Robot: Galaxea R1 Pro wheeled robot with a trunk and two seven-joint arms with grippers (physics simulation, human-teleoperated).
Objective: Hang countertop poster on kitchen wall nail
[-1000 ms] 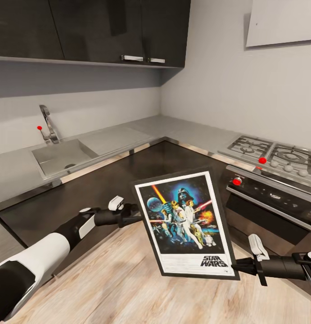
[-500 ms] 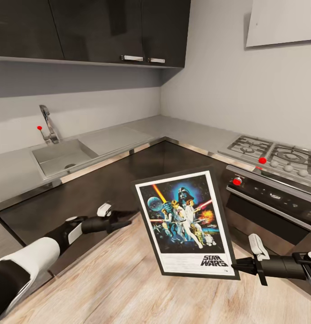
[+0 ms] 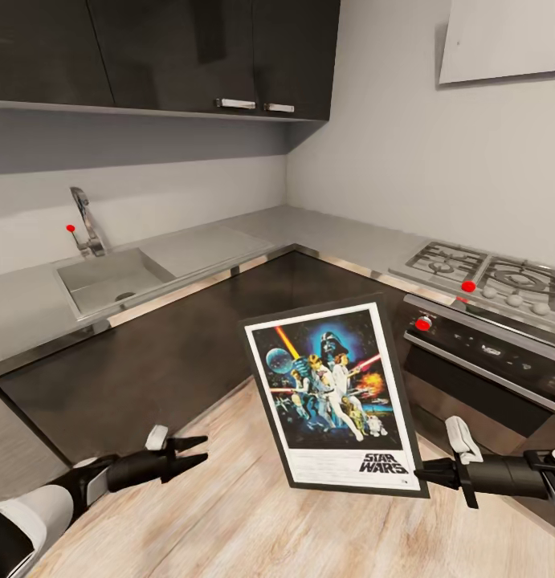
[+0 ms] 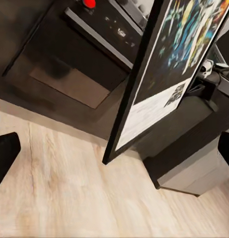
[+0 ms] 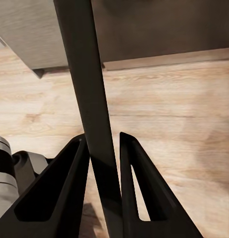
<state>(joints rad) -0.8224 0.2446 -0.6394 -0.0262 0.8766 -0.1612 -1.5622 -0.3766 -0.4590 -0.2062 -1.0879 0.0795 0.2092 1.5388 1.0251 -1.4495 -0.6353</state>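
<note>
One gripper alone carries the poster [image 3: 332,393] now: the right gripper [image 3: 428,475] is clenched on its lower right corner, and the right wrist view shows the black frame edge [image 5: 92,124] pinched between the two fingers [image 5: 59,188], one on each face. Held this way, by a single corner, the poster stands upright and slightly tilted in the air over the wooden floor [image 3: 229,522], clear of the worktop [image 3: 325,229], with its printed side turned toward the head camera. That grip leaves the top edge free, which is probably the point, since the top is what must meet a nail.

The left gripper [image 3: 193,451] hangs low and well apart from the poster, its fingers spread and grasping nothing; the left wrist view looks across the floor at the poster's lower corner [image 4: 112,156] with a dark fingertip [image 4: 5,153] at either side of the frame. It seems to be still moving out of the way so it cannot knock the panel.

The pick-up looks done; hanging is what remains. Small red markers show by the tap [image 3: 70,229] and on the hob front [image 3: 468,286], but I cannot tell which, if any, is a wall nail. A corner pinch on a broad flat panel invites swinging or slipping, so slow travel would be wise.
</note>
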